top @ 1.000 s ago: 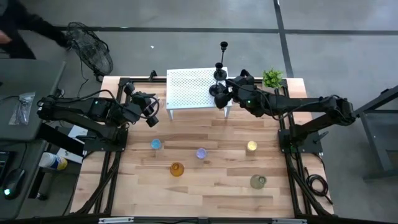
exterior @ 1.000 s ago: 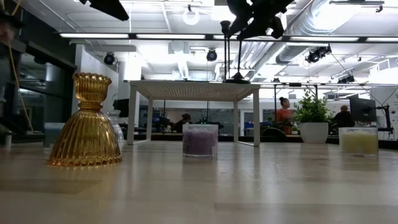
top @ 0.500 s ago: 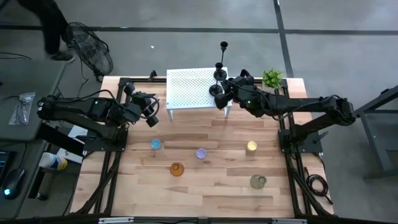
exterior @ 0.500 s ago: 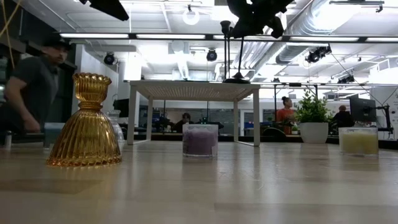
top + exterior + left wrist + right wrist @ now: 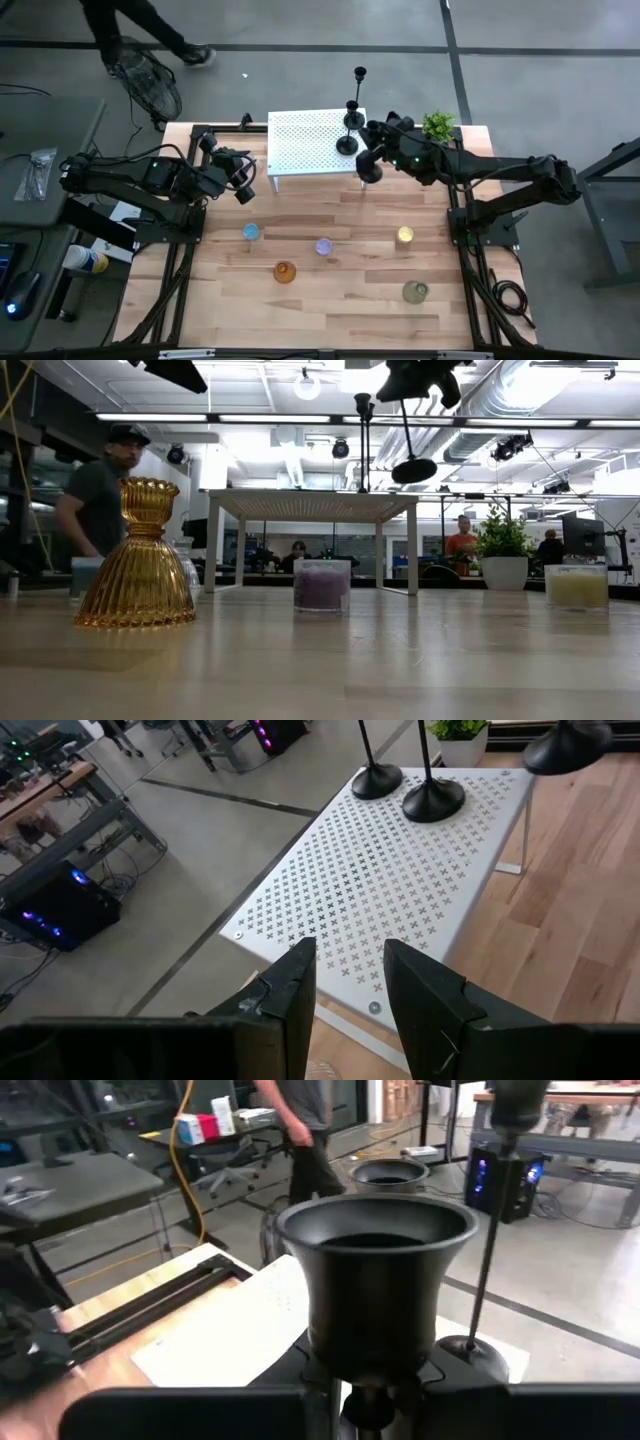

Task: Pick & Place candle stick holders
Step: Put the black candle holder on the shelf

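My right gripper (image 5: pixel 380 140) is shut on a slim black candlestick (image 5: pixel 408 435), whose round base (image 5: pixel 369 170) hangs off the right near corner of the white perforated stand (image 5: pixel 305 140). Two taller black candlesticks (image 5: pixel 350 115) stand by their round bases (image 5: pixel 433 798) on the stand's right end. Coloured glass holders sit on the wood: blue (image 5: pixel 250 232), purple (image 5: pixel 323 246), amber (image 5: pixel 285 272), yellow (image 5: pixel 404 235) and greenish (image 5: pixel 415 291). My left gripper (image 5: pixel 345 990) waits open, raised left of the stand, with nothing between its fingers. My right gripper pinches the candlestick's thin stem just under its cup (image 5: pixel 366 1398) between the two fingers. They come in nearly level from the table's right, across the stem. The candlestick hangs below them, tilted, its round base (image 5: pixel 414 470) clear of the stand.
A small green potted plant (image 5: pixel 437 124) stands at the table's far right, close behind my right arm. A person (image 5: pixel 100 500) walks past beyond the table's far left, near a wire fan (image 5: pixel 145 80). Bare wood lies between the stand and the glass holders.
My right gripper has closed on the candlestick and lifted it a little. Its base has left the stand's top and swung out past the right near corner, and the stick is now tilted. The person has walked along behind the table's far left.
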Controlling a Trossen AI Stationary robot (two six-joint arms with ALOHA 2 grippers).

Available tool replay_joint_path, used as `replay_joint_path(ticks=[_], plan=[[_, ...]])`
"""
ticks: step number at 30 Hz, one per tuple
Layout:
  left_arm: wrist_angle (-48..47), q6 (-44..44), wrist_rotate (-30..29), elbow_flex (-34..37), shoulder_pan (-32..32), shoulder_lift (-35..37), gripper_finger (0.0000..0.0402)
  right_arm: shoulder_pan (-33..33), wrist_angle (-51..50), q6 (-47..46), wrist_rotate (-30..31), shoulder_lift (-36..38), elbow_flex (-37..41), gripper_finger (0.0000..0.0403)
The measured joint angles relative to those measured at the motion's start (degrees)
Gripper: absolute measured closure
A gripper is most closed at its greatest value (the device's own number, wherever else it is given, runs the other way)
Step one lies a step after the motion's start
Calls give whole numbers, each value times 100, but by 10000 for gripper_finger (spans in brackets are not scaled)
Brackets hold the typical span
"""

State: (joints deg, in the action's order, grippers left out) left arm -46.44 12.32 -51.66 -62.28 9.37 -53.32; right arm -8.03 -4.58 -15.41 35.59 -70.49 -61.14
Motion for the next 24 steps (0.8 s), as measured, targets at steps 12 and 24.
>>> replay_joint_path(ticks=[12, 24], plan=[[0, 0, -13, -2, 0, 0, 284, -155, -154, 68, -170, 1, 0, 370], [1, 0, -11, -2, 0, 0, 284, -180, -160, 56, -263, -14, 0, 370]])
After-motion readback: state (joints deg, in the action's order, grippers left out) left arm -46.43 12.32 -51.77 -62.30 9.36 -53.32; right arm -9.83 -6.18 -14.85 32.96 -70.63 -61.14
